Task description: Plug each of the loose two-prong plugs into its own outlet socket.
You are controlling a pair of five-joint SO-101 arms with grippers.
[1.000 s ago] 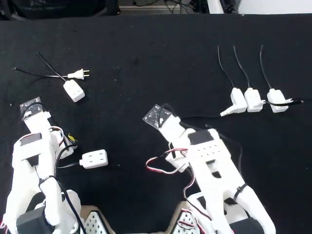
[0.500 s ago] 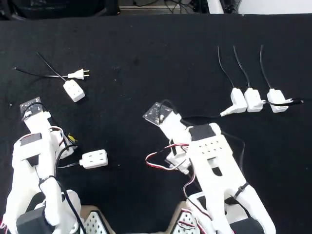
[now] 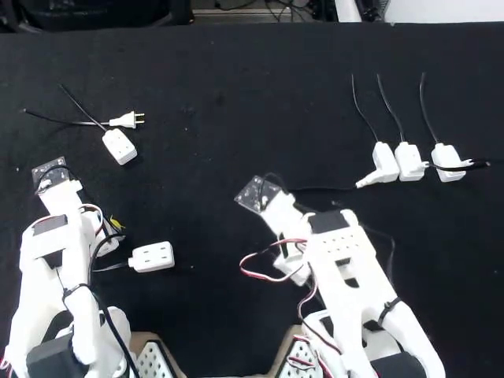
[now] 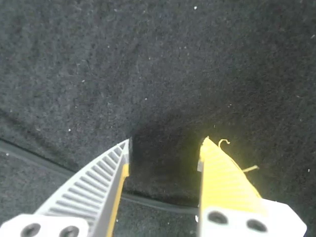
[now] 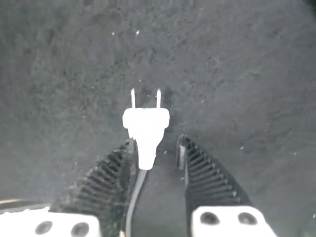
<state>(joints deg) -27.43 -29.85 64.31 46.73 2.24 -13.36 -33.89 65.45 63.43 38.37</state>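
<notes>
My right gripper [image 5: 155, 140] hangs low over the middle of the table [image 3: 236, 71], a little toward the near edge. Its fingers are apart, one on each side of a white plug [image 5: 146, 123] that lies flat on the black cloth with both prongs pointing away from me. The plug's tail runs just beside one finger, and I cannot tell whether they touch. The other finger stands clear of it, so the plug is not clamped.

My left gripper [image 4: 166, 141] is near the left edge, its fingers spread wide and grasping nothing. A thin black cable [image 4: 160, 202] crosses the cloth beneath them.

A second plug [image 3: 127, 120] lies toward the far left corner, prongs toward the right edge, near a small outlet [image 3: 119, 146]. A wider outlet [image 3: 152, 257] sits toward the near edge, just beside my left arm.

Near the right edge three outlets [image 3: 409, 161] lie side by side in a row, each with a black cord running toward the far edge. A white plug end [image 3: 364, 183] sits against the leftmost of them.
</notes>
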